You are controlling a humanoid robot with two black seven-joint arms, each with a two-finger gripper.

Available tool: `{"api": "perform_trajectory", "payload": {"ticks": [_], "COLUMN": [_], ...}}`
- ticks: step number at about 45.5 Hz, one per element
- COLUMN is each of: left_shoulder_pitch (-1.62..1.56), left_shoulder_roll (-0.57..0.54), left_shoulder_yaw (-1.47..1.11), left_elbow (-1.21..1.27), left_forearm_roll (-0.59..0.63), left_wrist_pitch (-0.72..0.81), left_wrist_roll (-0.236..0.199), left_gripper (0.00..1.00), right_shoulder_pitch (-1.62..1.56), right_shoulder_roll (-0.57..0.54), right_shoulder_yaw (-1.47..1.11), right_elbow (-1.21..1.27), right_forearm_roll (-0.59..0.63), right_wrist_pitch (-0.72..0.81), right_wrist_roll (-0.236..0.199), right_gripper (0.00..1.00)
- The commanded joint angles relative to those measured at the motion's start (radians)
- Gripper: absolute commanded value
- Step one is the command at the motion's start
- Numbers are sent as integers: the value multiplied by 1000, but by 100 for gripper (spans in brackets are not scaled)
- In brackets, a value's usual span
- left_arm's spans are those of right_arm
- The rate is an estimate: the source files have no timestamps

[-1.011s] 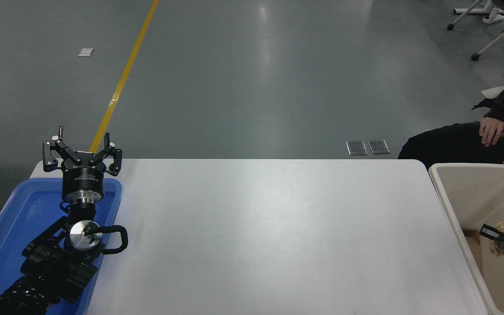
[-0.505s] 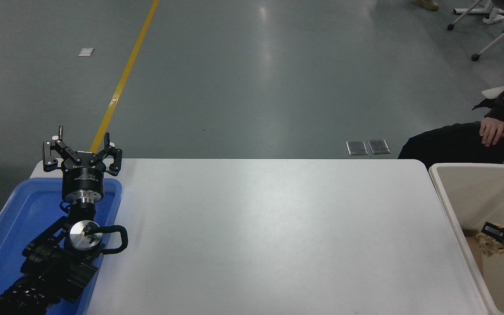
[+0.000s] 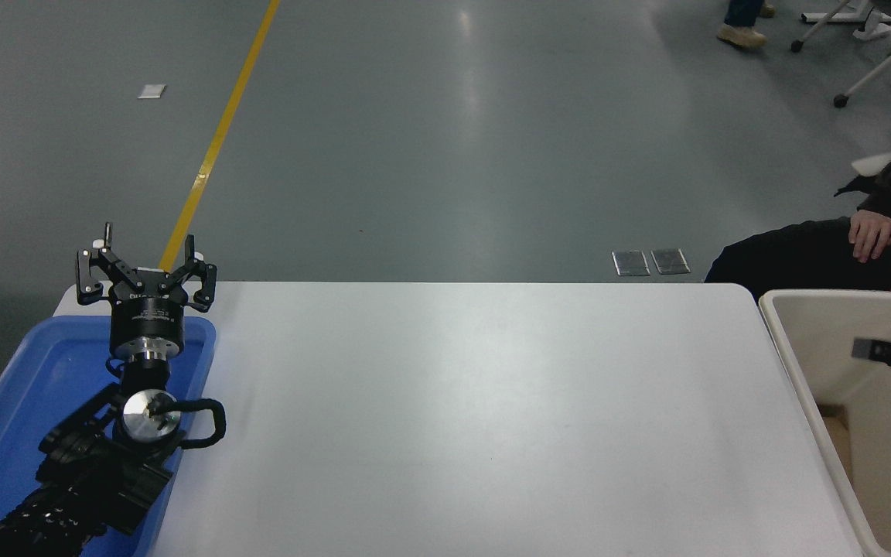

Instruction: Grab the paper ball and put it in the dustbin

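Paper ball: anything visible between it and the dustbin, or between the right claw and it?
No paper ball shows in the head view, so neither path can be judged. The right claw hangs over the dustbin with nothing visible in it. The bin's visible floor shows only a brown patch. The left claw is parked over the blue tray.

One dustbin [image 3: 809, 363], one blue tray [image 3: 35, 371], two grippers: left gripper [image 3: 146, 272], right gripper [image 3: 871, 350]; two people [image 3: 871, 232].

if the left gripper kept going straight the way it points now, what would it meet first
Likely nothing on the table: the left gripper, open over the blue tray's far end, points past the table's far edge, with only bare floor beyond. Depth is hard to judge.
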Motion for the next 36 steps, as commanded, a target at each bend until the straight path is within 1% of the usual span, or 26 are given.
{"api": "perform_trajectory", "payload": {"ticks": [1,4,9,13,17,29,36], "left_shoulder_pitch": [0,0,0,0,2,2,3], "left_shoulder_roll": [0,0,0,0,2,0,2], "left_shoulder_yaw": [0,0,0,0,0,0,-2], "left_elbow": [0,0,0,0,0,0,2], "left_forearm_roll": [0,0,0,0,0,0,-1], "left_wrist_pitch": [0,0,0,0,0,0,0], "left_wrist_roll": [1,1,1,1,1,0,0], "left_gripper": [99,99,99,99,99,99,99], "right_shoulder_pitch": [337,420,525,601,663,822,916], "right_shoulder_roll": [-5,-4,12,56,99,208,303], "right_shoulder_yaw": [-105,-102,-108,-126,-152,-208,-200], "right_elbow": [317,409,513,553,585,716,766], "right_forearm_roll": [10,30,113,148,150,202,292], "right_wrist_pitch": [187,262,316,356,396,427,470], "right_wrist_roll": [1,1,1,1,3,3,3], "right_gripper": [100,100,100,100,100,100,100]}}
